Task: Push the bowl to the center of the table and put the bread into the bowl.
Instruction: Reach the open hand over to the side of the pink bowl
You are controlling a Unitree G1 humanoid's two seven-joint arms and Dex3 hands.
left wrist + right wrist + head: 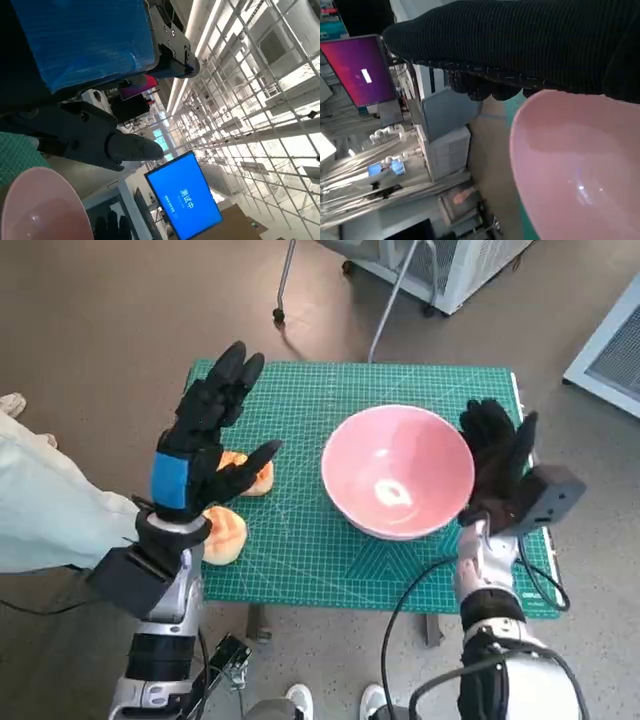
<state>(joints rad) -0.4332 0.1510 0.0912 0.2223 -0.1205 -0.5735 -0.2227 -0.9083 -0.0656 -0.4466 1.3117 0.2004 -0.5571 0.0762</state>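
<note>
A pink bowl [398,472] stands on the green cutting mat [300,390], right of the middle. My right hand [498,462] in its black glove lies flat against the bowl's right side, fingers stretched out. The right wrist view shows the glove [520,45] along the bowl's rim [570,165]. Two bread rolls lie at the mat's left: one [224,534] near the front edge, one [255,478] partly hidden behind my left hand [205,440]. That hand hovers above them, fingers spread, holding nothing. The bowl [42,205] also shows in the left wrist view.
The table's left edge is close to the rolls. A person's pale trouser leg [50,510] is at the left. White cabinets [450,265] and metal legs [285,280] stand beyond the far edge. A cable [410,610] hangs by my right arm.
</note>
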